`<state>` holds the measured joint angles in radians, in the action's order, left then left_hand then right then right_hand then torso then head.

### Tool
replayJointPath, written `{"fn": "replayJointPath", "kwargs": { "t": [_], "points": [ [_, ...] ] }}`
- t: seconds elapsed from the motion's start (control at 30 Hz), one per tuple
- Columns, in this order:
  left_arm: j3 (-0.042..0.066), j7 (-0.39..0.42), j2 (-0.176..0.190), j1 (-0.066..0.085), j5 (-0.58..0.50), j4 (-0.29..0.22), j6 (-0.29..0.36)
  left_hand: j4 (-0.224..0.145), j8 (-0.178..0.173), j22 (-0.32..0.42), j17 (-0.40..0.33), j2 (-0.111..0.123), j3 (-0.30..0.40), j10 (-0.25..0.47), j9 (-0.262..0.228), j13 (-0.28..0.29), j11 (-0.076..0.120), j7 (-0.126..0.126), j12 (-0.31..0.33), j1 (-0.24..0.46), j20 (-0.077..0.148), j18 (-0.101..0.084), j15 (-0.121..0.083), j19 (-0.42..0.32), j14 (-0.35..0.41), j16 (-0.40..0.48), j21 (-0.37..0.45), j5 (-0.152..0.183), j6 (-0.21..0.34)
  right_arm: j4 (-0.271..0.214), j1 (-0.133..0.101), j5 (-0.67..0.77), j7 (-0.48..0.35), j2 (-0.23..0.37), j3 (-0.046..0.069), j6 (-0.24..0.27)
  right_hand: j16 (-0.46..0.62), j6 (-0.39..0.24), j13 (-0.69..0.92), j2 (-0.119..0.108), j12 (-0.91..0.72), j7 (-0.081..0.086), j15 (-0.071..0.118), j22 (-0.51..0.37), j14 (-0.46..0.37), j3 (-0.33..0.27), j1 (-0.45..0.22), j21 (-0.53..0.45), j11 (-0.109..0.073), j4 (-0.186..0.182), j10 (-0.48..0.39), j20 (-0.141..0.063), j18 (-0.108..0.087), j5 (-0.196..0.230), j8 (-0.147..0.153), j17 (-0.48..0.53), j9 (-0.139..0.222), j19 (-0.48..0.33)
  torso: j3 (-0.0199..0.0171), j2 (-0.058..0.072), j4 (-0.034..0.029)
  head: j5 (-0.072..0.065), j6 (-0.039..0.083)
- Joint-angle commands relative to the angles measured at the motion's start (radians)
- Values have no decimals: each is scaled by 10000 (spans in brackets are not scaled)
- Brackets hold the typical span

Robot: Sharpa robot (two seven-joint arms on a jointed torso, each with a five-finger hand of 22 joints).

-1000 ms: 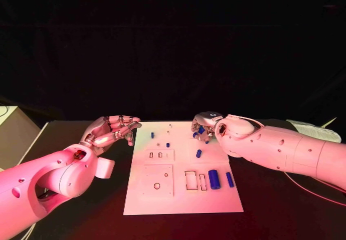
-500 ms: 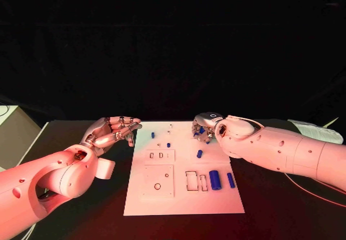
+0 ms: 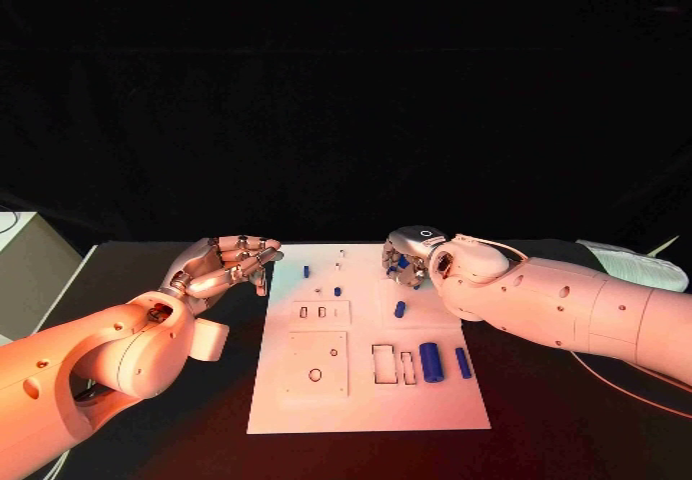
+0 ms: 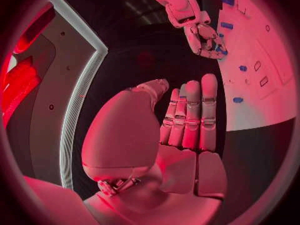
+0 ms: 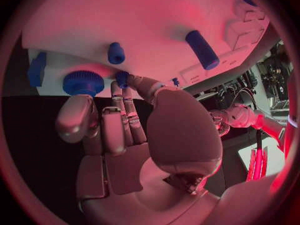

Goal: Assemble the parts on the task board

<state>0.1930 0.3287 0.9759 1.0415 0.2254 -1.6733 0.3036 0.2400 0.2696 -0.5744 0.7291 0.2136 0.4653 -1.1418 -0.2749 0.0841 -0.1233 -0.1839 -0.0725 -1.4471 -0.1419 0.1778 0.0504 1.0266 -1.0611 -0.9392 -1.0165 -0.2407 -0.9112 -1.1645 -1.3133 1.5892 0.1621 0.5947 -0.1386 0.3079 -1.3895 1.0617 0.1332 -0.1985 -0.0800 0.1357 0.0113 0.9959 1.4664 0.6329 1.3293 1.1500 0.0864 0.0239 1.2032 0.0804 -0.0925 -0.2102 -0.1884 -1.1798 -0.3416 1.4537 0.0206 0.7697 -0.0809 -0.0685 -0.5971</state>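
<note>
From the head view, the right robot hand (image 3: 408, 262) reaches down over the far right part of the white board (image 3: 366, 400), near small blue parts (image 3: 400, 308). It looks like a picking-up step. The left robot hand (image 3: 224, 264) waits beside the board, fingers curled, holding nothing.

From the right wrist view, its fingertips (image 5: 123, 80) touch a small blue peg (image 5: 122, 78). I cannot tell if they grip it. Next, they need to close on it.

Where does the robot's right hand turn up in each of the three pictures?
Head view: the right hand hangs over the far right part of the task board.
Left wrist view: it shows far off, beside the board's edge.
Right wrist view: it rises in the middle, fingertips at a small blue part.
Shared landmark: the white task board.
</note>
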Motion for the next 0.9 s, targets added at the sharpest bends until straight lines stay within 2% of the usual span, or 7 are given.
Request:
{"fn": "replayJointPath", "kwargs": {
  "t": [0.03, 0.33, 0.47, 0.7, 0.8, 0.83, 0.9],
  "points": [
    [10, 26, 4, 4, 2, -35, -116, -1, -25, -5, 4, -12, 42, 67, -9, -9, -2, 5, 62, 77, 5, 55, -3, -58, 72, -31, -39, 63, 77, -155, 9, 210, 21, 30, -5, 702, -75, 7, 170, 75, -89, 35, 80, 45, 386, 48, 138, 64, -186, 15, 297, -58, -131, 52, -31, -28, -28, 18, 14, 8, 1, 7, 40],
    [10, 54, 25, 4, -20, -18, -89, -1, -25, -5, 4, -12, 42, 67, -9, -9, -2, 5, 62, 77, 5, 55, -3, -58, 72, -31, -39, 63, 77, -309, -35, 389, 166, -226, 38, 1298, -111, 27, 212, 82, -99, 26, 98, 131, 396, 77, 178, 124, -206, 79, 379, -73, -117, 82, -50, -83, -70, 36, 16, 33, -13, 33, 137],
    [11, 63, 26, 5, -25, -23, -84, -1, -25, -5, 4, -12, 42, 67, -9, -9, -2, 5, 62, 77, 5, 55, -3, -58, 72, -31, -39, 63, 77, -104, -51, 488, 253, -527, 49, 1502, -121, 31, 218, 83, -95, 26, 100, 155, 399, 87, 190, 141, -206, 94, 385, -75, -113, 81, -53, -101, -78, 41, 37, 42, -42, 9, 154],
    [14, 74, 11, 5, -27, -40, -81, -10, -25, -3, 0, -21, 54, 74, -17, -8, -3, 7, 55, 68, -1, 59, 1, -79, 83, -30, -47, 65, 83, 350, -68, 628, 306, -1027, 98, 1789, -136, 35, 219, 72, -83, 29, 100, 200, 405, 91, 192, 174, -203, 109, 377, -77, -105, 86, -56, -128, -86, 50, 26, 69, -53, 3, 183],
    [17, 77, 2, 5, -27, -50, -82, -10, -25, -3, 0, -21, 54, 74, -17, -8, -3, 7, 55, 68, -1, 59, 1, -79, 83, -30, -47, 65, 83, 529, -71, 643, 298, -1223, 109, 1915, -141, 35, 219, 62, -74, 32, 99, 211, 406, 93, 188, 181, -199, 115, 369, -78, -102, 89, -56, -138, -91, 52, 57, 78, -83, -5, 183],
    [18, 78, -1, 6, -27, -52, -81, -10, -25, -3, 0, -21, 54, 74, -17, -8, -3, 7, 55, 68, -1, 59, 1, -79, 83, -30, -47, 65, 83, 590, -72, 647, 307, -1292, 112, 1968, -141, 35, 219, 62, -74, 32, 99, 211, 406, 93, 188, 181, -199, 115, 369, -78, -102, 89, -56, -138, -91, 52, 49, 81, -73, 8, 182],
    [22, 79, -12, 6, -27, -54, -79, -10, -25, -3, 0, -21, 54, 74, -17, -8, -3, 7, 55, 68, -1, 59, 1, -79, 83, -30, -47, 65, 83, 708, -73, 681, 384, -1433, 126, 2100, -141, 35, 219, 62, -74, 32, 99, 211, 406, 93, 188, 181, -199, 115, 369, -78, -102, 89, -56, -138, -91, 52, 81, 96, -111, 20, 189]
  ]
}}
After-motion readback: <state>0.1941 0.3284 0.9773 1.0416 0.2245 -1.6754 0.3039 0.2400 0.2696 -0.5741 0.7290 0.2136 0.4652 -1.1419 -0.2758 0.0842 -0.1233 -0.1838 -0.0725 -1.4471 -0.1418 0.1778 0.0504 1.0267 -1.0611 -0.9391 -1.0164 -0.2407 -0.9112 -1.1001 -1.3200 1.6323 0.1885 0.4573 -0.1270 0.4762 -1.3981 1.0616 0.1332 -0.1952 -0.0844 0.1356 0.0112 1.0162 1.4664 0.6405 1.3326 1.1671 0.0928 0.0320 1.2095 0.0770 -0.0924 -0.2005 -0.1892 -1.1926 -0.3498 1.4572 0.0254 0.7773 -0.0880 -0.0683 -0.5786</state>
